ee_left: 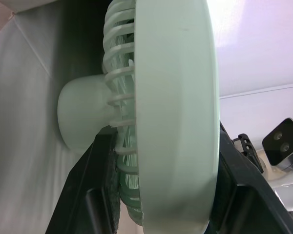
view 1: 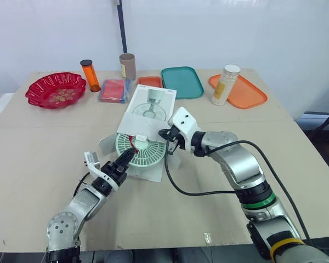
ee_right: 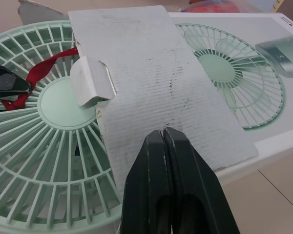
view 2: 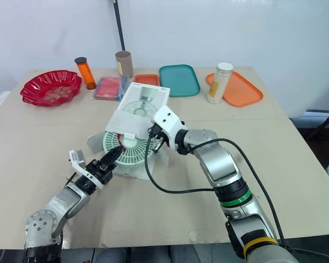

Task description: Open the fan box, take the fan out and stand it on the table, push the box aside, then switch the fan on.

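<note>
Fan lying half out of its opened box at the centre of the frame, a gripper on each side.

The table [view 1: 38,164] carries the fan box [view 1: 153,101] lying flat just above mid-frame, its long axis running from the centre up toward the top edge and leaning slightly right, with the open end at the lower end. The mint-green fan [view 1: 148,150] lies flat at that open end, grille face up, partly under the box's opened flap [ee_right: 151,73]. The left gripper [view 1: 128,158] comes in from the lower left and pinches the fan's rim between its two fingers. The right gripper [ee_right: 164,132] comes in from the right, fingers pressed together, tips at the flap's edge. A red strap [ee_right: 39,78] lies across the grille.
</note>
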